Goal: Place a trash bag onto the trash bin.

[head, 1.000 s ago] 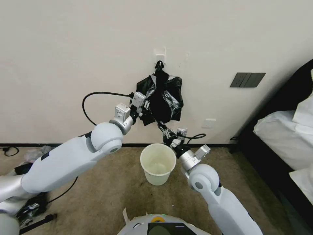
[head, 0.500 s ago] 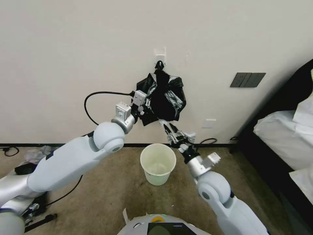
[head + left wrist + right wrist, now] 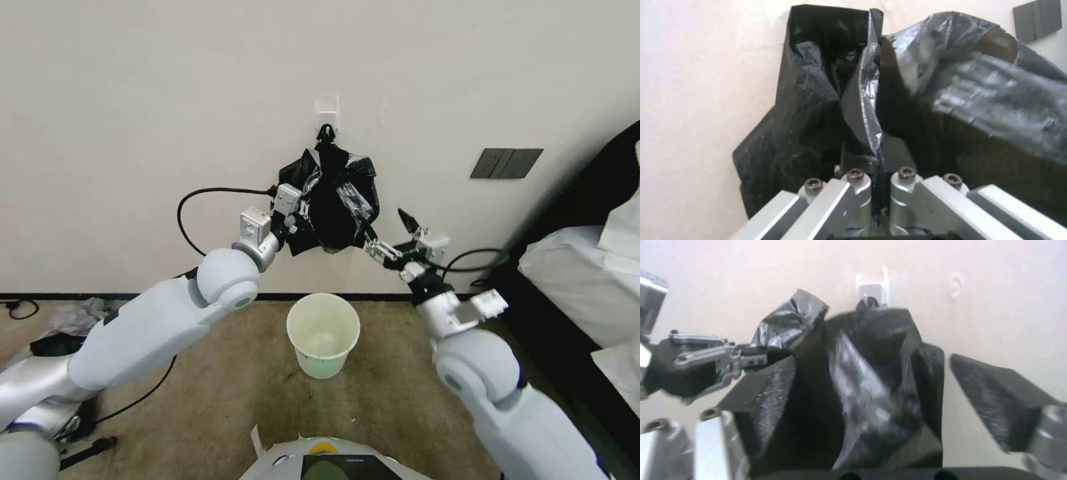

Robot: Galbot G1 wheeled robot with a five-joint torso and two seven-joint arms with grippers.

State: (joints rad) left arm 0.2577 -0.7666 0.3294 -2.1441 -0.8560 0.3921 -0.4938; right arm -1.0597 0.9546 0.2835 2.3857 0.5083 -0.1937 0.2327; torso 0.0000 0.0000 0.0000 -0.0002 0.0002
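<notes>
While trash bag (image 3: 333, 200) hangs on wall hook, left claw (image 3: 298, 218) grips it, right claw (image 3: 388, 235) wide; trash bin (image 3: 323, 333) on carpet, prob. empty.

Head view: high, facing forward and down at wall (image 3: 133, 100) and floor | left wrist view: close, facing trash bag (image 3: 826, 83) | right wrist view: close, same trash bag (image 3: 871, 373) | shared: bag, wall.
</notes>
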